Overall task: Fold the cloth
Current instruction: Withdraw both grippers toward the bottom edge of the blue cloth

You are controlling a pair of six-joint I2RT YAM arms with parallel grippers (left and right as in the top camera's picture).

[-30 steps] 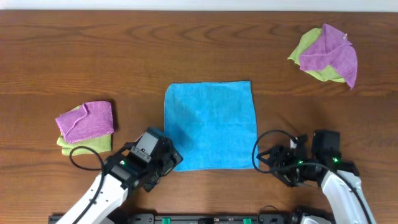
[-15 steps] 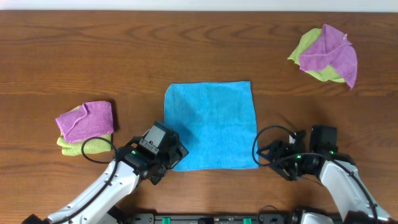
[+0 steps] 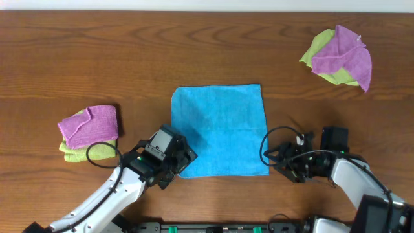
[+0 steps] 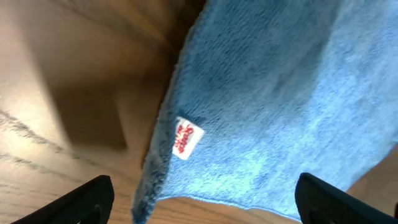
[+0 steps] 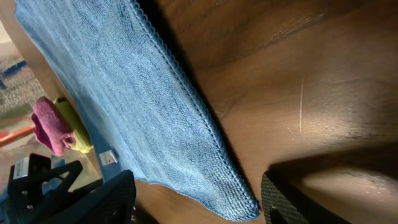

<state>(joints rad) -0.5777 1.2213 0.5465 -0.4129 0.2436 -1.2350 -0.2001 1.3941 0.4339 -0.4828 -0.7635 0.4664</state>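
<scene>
Though edges blur, apparently one cloth (image 3: 218, 129).

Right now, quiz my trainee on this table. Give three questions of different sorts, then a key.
1. True or false: the blue cloth lies flat and unfolded.
2. Which cloth tops the left pile? A purple, B lime-green, C blue.
3. Fill in: the left hand sits open at the cloth's near-____ corner.
Key: 1 true; 2 A; 3 left.
</scene>
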